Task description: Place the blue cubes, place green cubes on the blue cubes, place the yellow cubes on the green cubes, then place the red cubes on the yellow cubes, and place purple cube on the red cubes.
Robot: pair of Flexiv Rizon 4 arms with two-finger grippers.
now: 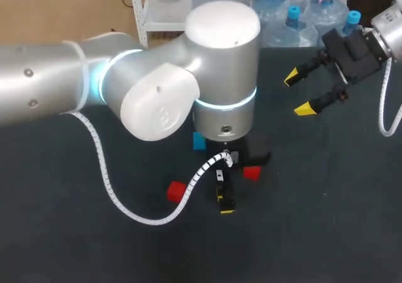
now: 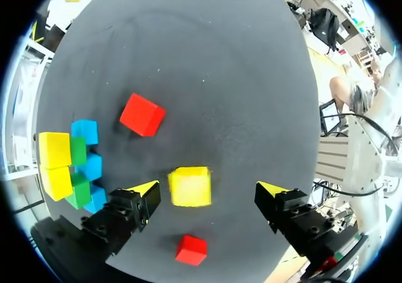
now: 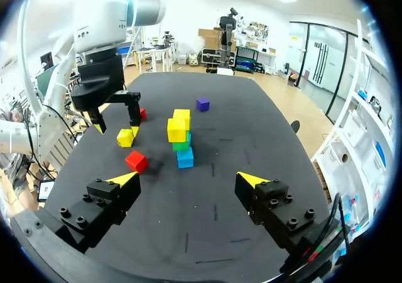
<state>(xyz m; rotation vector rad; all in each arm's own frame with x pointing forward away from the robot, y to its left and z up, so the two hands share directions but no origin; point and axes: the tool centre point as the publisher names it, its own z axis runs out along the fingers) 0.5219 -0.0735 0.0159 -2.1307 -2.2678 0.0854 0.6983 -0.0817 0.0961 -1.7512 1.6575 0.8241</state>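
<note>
Stack [image 3: 180, 138] blue, green, part-yellow. Left hand [image 2: 208, 188] open astride loose yellow cube [image 2: 190, 187]; red cubes [image 1: 176, 190] at its 9 and 2 o'clock, purple cube [image 3: 202, 104] unplaced. Right hand [image 3: 186, 183] open, empty.

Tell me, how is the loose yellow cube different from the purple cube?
The loose yellow cube lies between the open fingers of the left hand; the purple cube sits alone, no hand over it. The yellow one has a red cube close by; the purple one has none. Both rest on the table, unstacked.
</note>
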